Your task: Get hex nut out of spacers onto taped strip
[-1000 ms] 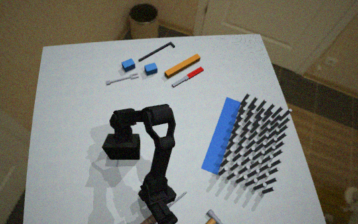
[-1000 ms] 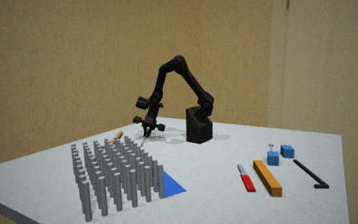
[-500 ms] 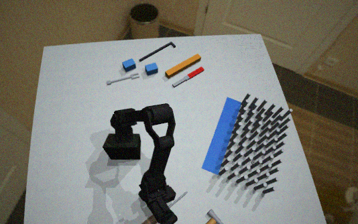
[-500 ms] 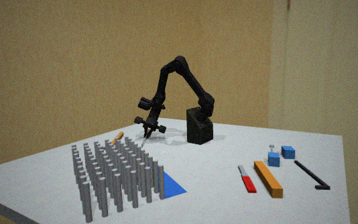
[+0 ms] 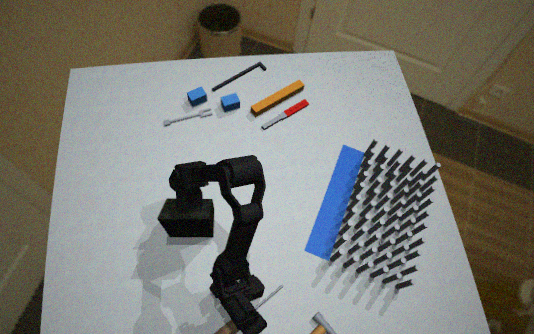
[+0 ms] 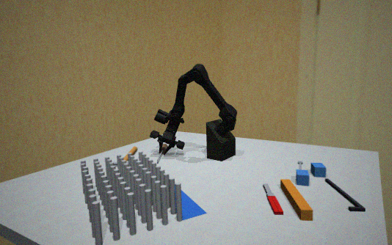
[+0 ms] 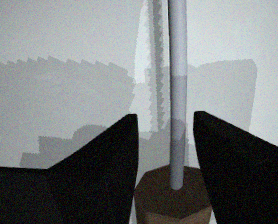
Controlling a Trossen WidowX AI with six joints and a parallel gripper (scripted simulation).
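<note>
My gripper (image 6: 164,151) (image 7: 166,123) is open around a tool with a brown handle (image 7: 172,212) (image 6: 164,147) and a thin grey shaft (image 7: 178,100) (image 5: 271,296) (image 6: 160,157). Space shows on both sides of the shaft between the fingertips; the handle is partly behind the fingers. The shaft's far end is cut off in the wrist view. The standing spacers (image 5: 404,285) (image 6: 148,210) fill a dense field at the right in the top view. The blue taped strip (image 5: 333,200) (image 6: 191,209) lies along its near side. The hex nut cannot be made out.
A hammer (image 5: 319,330) (image 6: 131,151) lies beyond the gripper. Across the table lie a black L-shaped rod (image 5: 238,77) (image 6: 343,192), an orange bar (image 5: 278,97) (image 6: 296,199), a red-handled tool (image 5: 297,107) (image 6: 275,205), a grey wrench (image 5: 186,118) and two blue blocks (image 5: 197,96) (image 5: 230,102).
</note>
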